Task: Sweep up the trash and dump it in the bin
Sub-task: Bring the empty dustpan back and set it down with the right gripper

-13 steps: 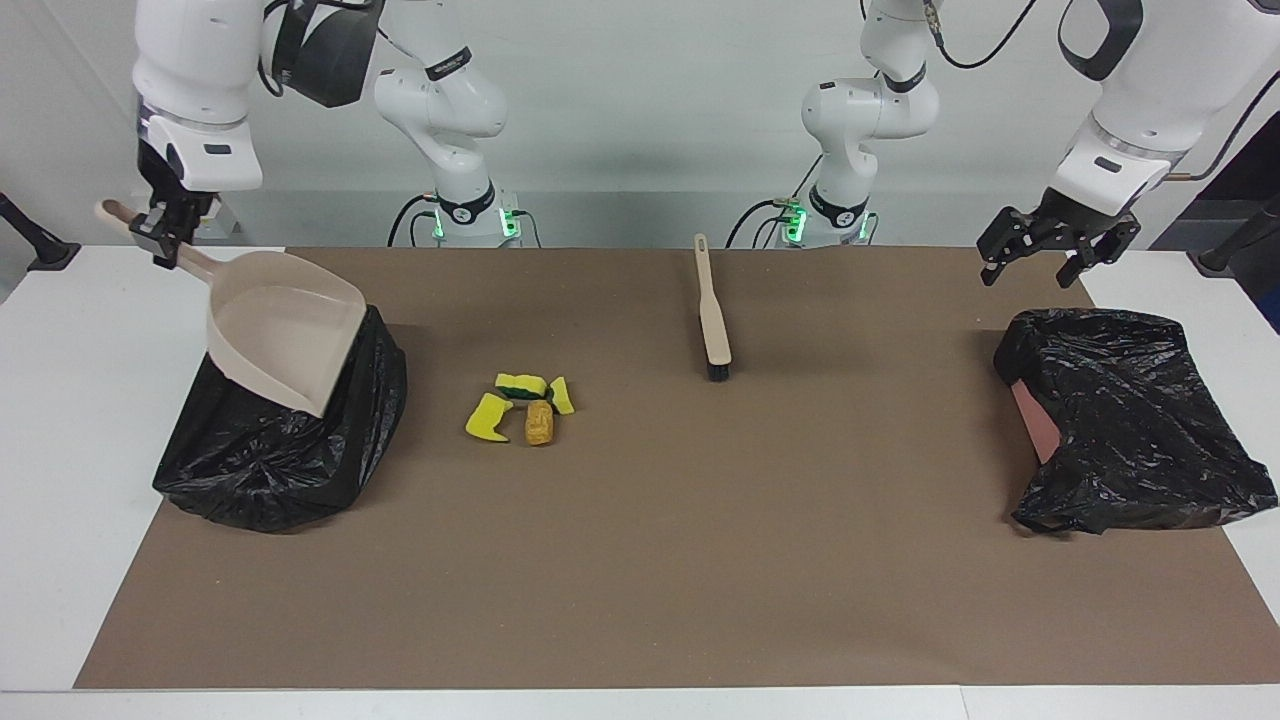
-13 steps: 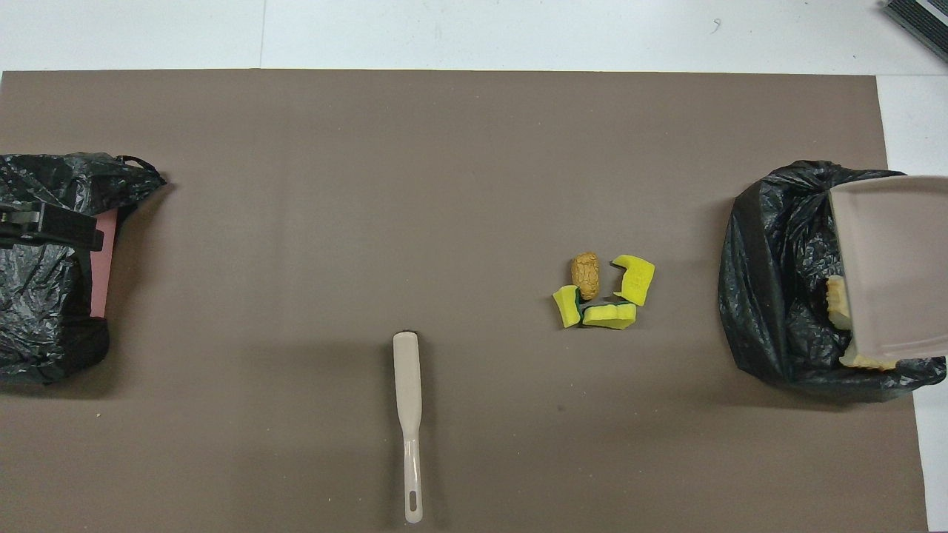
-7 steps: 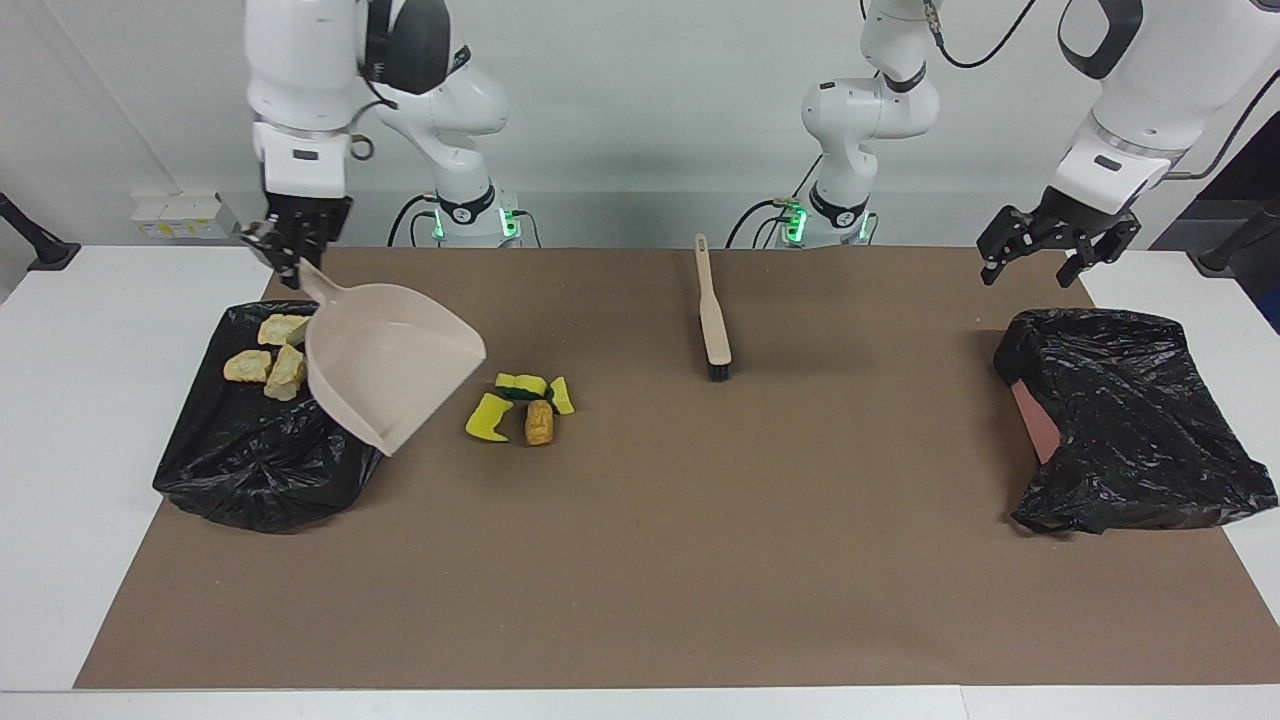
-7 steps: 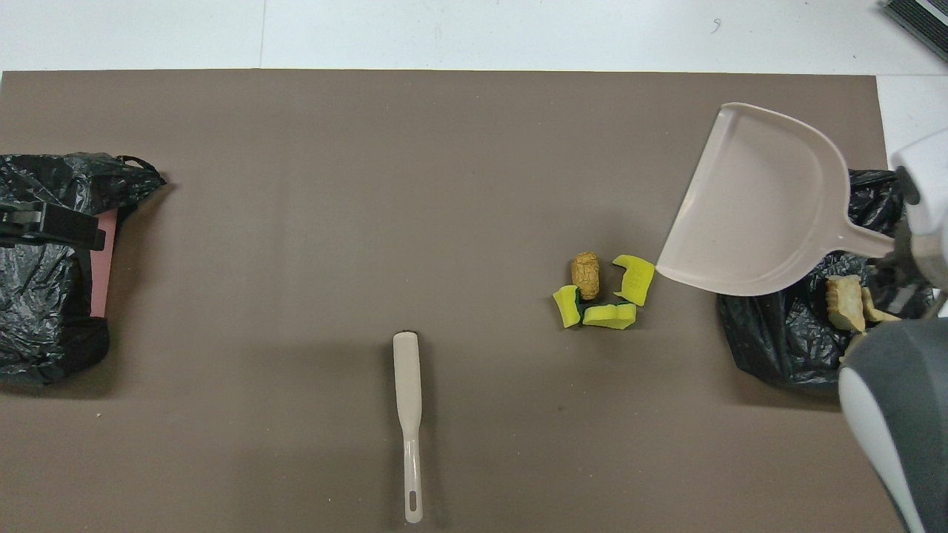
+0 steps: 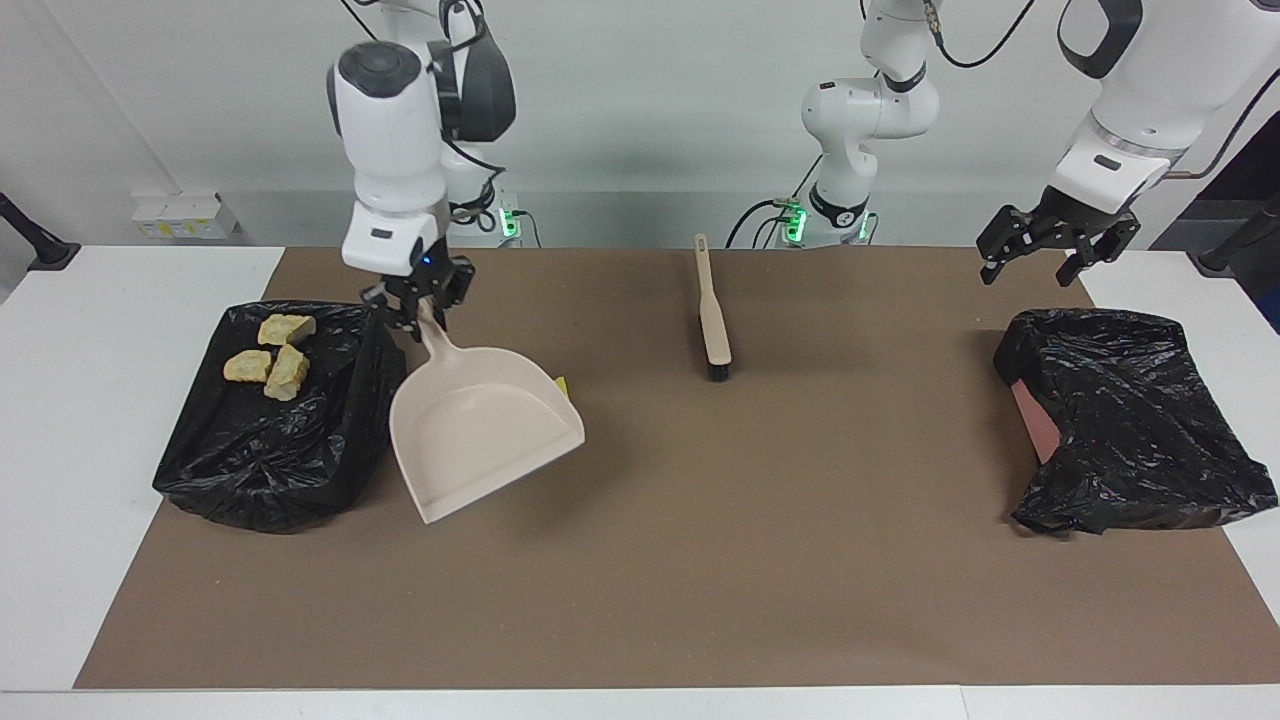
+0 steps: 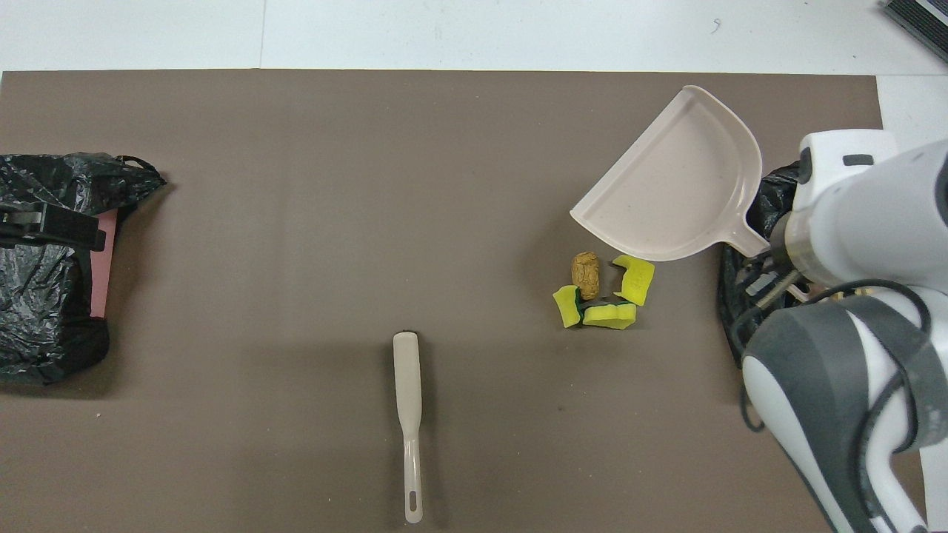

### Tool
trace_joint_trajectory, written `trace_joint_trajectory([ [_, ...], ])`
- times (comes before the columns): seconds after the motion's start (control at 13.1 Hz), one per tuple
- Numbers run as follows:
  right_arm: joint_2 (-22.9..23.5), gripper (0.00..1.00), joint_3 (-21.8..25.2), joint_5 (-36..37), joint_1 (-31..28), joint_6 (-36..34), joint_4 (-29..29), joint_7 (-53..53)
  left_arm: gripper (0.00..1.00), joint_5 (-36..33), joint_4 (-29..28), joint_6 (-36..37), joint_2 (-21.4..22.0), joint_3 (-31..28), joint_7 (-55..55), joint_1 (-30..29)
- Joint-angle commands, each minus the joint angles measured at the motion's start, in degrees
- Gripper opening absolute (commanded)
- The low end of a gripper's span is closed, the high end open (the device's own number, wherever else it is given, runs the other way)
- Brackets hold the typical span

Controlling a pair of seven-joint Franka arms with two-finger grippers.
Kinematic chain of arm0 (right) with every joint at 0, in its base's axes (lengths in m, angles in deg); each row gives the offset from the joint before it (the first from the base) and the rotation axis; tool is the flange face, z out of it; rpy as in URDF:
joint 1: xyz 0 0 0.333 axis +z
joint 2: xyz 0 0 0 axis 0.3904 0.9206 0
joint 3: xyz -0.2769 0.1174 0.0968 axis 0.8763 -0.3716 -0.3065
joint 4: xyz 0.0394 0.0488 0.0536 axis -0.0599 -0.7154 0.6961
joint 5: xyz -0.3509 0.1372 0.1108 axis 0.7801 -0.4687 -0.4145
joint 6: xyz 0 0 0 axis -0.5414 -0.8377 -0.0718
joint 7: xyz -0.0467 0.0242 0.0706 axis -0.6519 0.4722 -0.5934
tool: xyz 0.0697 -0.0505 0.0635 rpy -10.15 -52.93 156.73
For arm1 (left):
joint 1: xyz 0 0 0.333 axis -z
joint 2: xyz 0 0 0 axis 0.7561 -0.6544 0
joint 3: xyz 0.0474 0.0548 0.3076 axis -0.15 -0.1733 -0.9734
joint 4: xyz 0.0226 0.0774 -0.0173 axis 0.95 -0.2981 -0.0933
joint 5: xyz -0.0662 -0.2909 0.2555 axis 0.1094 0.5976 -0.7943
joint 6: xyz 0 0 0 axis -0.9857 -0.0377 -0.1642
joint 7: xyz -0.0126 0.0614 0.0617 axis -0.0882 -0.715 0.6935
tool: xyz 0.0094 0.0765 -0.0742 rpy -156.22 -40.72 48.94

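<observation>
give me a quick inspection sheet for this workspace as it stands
surface: brown mat on a white table.
job's things: pale-yellow lumps lie in the bin at the right arm's end; sponge bits and an orange-brown lump lie on the mat beside it; the dustpan, in the air, looks empty.
clutter: brush on the mat; second bagged bin at the left arm's end.
grippers: right gripper shut on the dustpan's handle; left gripper open, waiting over the second bin.
cables: cables at the arm bases.
surroundings: plain pale wall.
</observation>
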Motion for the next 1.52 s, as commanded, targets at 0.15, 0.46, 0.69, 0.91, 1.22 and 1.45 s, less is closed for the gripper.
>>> trace_joint_trajectory([
  [0.15,10.2,0.0,0.1,-3.1,7.8,7.2,6.2,-26.5,1.0,-0.3,-1.8,0.7,1.7,0.0,-1.0,0.0],
  [0.46,19.8,0.0,0.1,-6.3,11.6,7.7,17.2,-34.1,1.0,-0.3,-2.6,0.7,2.4,0.0,-1.0,0.0],
  [0.69,23.1,0.0,-0.4,-6.5,14.2,8.1,20.2,-38.5,1.0,-0.4,-2.6,0.7,2.4,0.1,-1.0,-0.1],
  [0.91,27.2,0.0,-1.2,-7.9,17.8,9.9,23.6,-44.1,1.0,-0.3,-2.8,0.7,2.3,0.1,-1.0,0.0],
  [1.22,31.9,0.0,-1.1,-7.6,22.5,10.4,26.5,-46.8,1.0,-0.3,-3.1,0.1,2.2,0.1,-0.8,0.1],
  [1.45,32.9,0.0,-1.2,-7.4,23.3,12.1,25.9,-46.9,1.0,-0.4,-3.1,0.1,2.2,0.1,-0.8,0.2],
])
